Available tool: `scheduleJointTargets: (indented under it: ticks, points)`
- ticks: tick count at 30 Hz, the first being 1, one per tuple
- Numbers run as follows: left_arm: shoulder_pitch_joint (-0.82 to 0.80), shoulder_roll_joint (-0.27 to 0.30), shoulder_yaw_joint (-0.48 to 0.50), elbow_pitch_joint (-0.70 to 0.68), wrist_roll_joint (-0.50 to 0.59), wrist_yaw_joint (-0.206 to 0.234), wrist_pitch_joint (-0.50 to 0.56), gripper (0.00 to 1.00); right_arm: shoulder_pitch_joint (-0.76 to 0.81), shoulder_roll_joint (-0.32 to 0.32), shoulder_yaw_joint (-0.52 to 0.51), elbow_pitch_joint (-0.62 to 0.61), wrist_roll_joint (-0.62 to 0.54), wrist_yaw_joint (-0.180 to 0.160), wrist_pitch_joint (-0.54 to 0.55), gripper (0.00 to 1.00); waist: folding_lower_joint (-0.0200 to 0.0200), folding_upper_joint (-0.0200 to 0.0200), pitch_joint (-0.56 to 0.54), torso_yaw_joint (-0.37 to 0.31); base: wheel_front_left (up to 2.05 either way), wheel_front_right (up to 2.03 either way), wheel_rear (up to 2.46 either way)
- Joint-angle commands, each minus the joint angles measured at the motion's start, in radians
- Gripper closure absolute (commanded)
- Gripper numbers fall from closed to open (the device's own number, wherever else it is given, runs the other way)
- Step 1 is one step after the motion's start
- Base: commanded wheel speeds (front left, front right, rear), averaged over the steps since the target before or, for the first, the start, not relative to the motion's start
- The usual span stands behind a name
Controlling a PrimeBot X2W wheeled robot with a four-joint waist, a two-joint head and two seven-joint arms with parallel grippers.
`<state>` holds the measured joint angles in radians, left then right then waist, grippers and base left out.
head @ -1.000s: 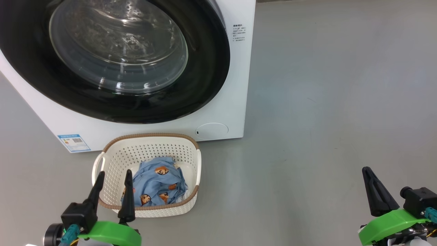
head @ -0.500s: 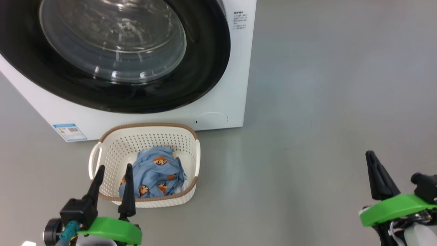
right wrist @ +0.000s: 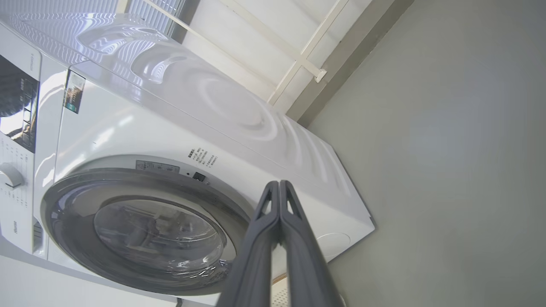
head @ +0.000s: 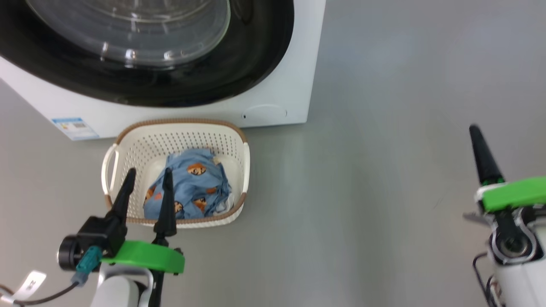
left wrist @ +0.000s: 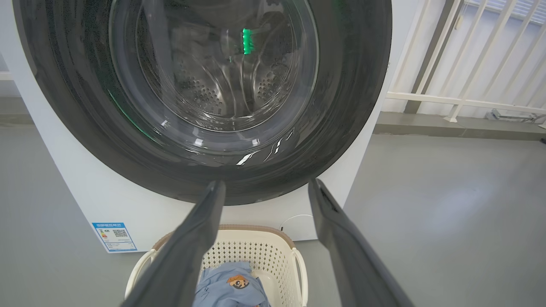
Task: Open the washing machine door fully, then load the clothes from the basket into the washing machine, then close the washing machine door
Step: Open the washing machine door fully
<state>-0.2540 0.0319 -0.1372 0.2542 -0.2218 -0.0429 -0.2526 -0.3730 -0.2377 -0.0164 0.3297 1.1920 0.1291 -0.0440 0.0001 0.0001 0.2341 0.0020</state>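
Seems at the very start: washing machine door [head: 149, 55] ajar, clothes [head: 192, 187] in basket [head: 183, 138] at 6 o'clock from it; left gripper [head: 149, 171] spread wide, empty; right gripper [head: 474, 130] pressed together, empty.

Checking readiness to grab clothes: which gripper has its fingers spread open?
The left gripper, fingers apart by the basket; the right gripper has its fingers pressed together.

Laundry corner: washing machine [head: 303, 64] on bare grey floor [head: 384, 149].
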Motion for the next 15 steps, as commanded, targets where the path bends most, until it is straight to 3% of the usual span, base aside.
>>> scheduleJointTargets:
  ticks: [1,8,15]
  points:
    - [-0.041,0.018,0.018,-0.026,0.001,0.006,-0.009,0.0,-0.043,-0.018,0.005,-0.029,0.063,0.002,0.027,1.0,-0.0001,-0.0001,0.048,0.021,0.0,0.0,0.0]
    - [-0.102,0.018,-0.01,-0.032,0.002,0.002,-0.009,0.0,-0.187,-0.012,-0.03,0.022,0.287,0.002,0.166,1.0,-0.0001,-0.0001,0.11,0.056,0.0,0.0,0.0]
    - [-0.142,0.018,-0.04,-0.047,-0.03,0.015,-0.009,0.0,-0.364,-0.005,-0.041,0.129,0.421,0.002,0.31,1.0,-0.0001,-0.0001,0.171,0.098,0.0,0.0,0.0]
